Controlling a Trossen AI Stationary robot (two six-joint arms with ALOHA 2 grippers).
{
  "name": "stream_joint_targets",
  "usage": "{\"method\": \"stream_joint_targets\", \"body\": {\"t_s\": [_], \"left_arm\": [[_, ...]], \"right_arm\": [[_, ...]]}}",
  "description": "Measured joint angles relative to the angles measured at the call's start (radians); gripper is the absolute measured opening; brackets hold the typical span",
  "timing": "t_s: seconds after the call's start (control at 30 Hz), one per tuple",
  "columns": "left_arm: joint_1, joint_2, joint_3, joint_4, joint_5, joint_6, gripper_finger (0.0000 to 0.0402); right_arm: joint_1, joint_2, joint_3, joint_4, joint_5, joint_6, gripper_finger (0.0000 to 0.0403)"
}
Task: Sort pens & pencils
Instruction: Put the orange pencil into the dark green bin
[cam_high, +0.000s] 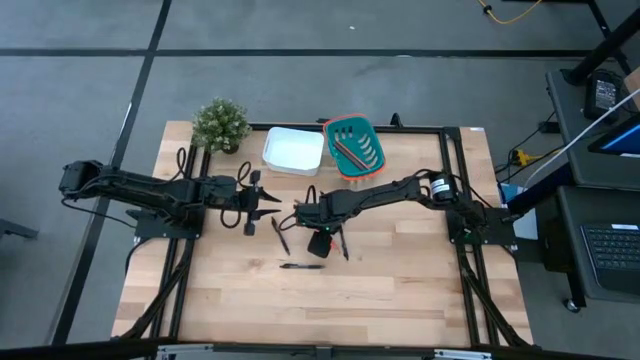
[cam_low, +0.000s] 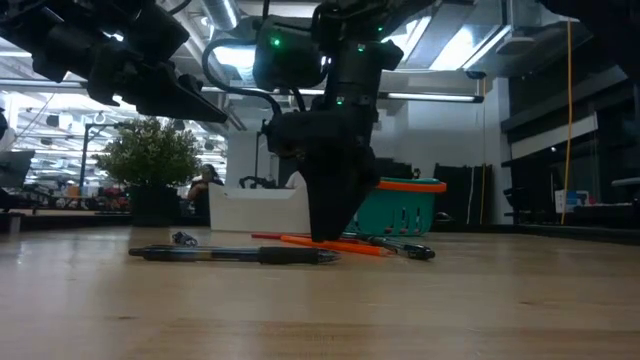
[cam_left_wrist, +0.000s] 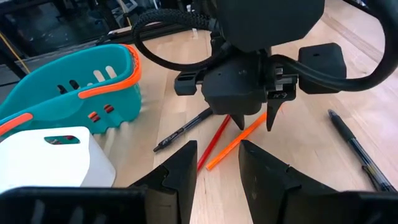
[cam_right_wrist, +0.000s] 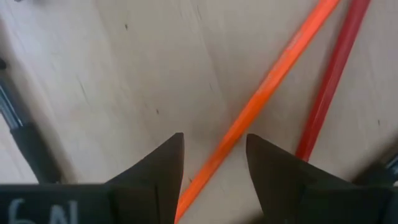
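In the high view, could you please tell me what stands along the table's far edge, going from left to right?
Plant → white bin → teal basket, which has an orange rim and touches the white bin's right side.

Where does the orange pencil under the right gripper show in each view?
High: mostly hidden beneath the right gripper.
Low: orange pencil on the table, beside that gripper's tip.
Left wrist: orange pencil, below the gripper, next to the red one.
Right wrist: diagonal, running between the open fingers.
Shared landmark: the right gripper.

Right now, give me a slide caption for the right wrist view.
Open right hand straddling an orange pencil on the table, red pencil alongside.
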Motion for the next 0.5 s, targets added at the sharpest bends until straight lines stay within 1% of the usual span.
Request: {"method": "stream_joint_targets", "body": {"t_s": [0.37, 0.5], "left_arm": [[0.000, 0.000, 0.000, 0.001, 0.000, 0.000, 0.0112], [0.000, 0.000, 0.000, 0.000, 0.000, 0.000, 0.0112]], "right_arm": [[-0.012, 0.022, -0.024, 0.020, 0.019, -0.010, 0.0174], [-0.014, 0.024, -0.025, 0.019, 0.021, -0.016, 0.0156]]}}
